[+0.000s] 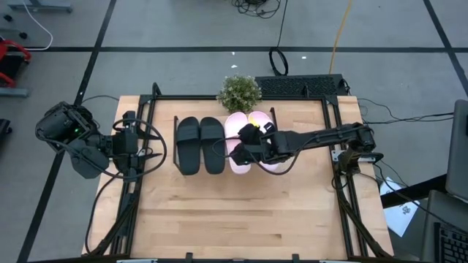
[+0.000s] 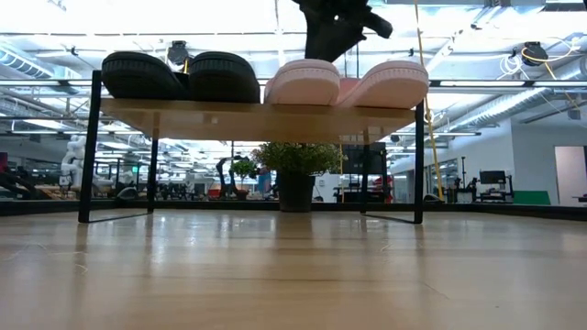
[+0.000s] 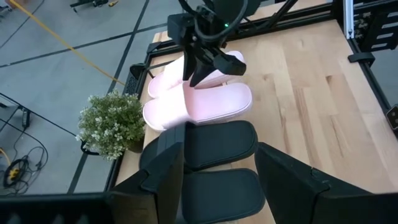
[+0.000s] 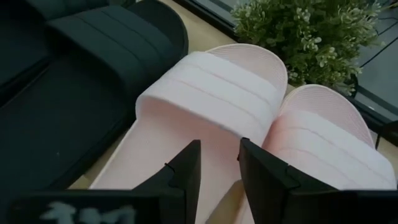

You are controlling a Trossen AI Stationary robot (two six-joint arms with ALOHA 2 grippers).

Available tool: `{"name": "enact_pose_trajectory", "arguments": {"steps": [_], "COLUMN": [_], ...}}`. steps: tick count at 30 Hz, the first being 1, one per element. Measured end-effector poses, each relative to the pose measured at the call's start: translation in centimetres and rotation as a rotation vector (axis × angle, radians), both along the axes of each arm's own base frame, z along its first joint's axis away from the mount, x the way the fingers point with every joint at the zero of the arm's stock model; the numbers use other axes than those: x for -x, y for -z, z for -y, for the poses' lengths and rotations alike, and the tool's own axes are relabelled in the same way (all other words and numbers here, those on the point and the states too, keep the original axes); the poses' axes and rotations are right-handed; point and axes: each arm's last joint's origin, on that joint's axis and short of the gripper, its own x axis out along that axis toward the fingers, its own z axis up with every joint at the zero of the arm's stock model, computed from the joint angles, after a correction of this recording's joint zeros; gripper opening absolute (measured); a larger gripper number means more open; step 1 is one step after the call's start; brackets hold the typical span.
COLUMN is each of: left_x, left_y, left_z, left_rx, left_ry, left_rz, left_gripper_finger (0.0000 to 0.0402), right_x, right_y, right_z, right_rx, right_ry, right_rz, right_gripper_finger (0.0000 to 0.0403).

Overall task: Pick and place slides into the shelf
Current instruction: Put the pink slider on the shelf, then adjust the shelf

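Slides (image 1: pixel 219 145) sit on our shelf (image 2: pixel 257 120); our right end effector (image 1: pixel 244 152) hovers above, fingers slightly apart, our left end effector (image 1: pixel 150 144) parted.

4 slides on shelf (image 2: pixel 257 120), light wood top w/ thin black legs, all soles down, side by side in a row. Black pair (image 1: pixel 199 144) on left half, matte, wide straps. Pale pink pair (image 1: pixel 235 136) just beside, right half; the 2 pink ones touching, the outer one partly hidden in high view.
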Motion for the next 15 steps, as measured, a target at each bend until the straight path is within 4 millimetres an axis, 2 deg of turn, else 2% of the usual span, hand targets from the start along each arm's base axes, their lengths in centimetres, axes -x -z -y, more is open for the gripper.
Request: {"name": "enact_pose_trajectory", "arguments": {"steps": [9, 11, 15], "left_x": [0.0, 0.0, 0.0], "left_y": [0.0, 0.0, 0.0], "left_z": [0.0, 0.0, 0.1], "left_rx": [-0.008, -0.009, 0.021], "left_ry": [0.006, 0.006, 0.017], "left_rz": [-0.002, -0.002, -0.016], "left_gripper_finger": [0.0198, 0.0198, 0.0198], "right_x": [0.0, 0.3, 1.5], "right_y": [-0.9, -1.7, -4.7], "right_z": [-0.8, -1.5, -3.8], "right_rx": [-0.007, -0.008, -0.003], "right_ry": [-0.028, -0.062, -0.164], "right_rz": [0.068, 0.109, 0.248], "right_gripper_finger": [0.01, 0.01, 0.01]}}
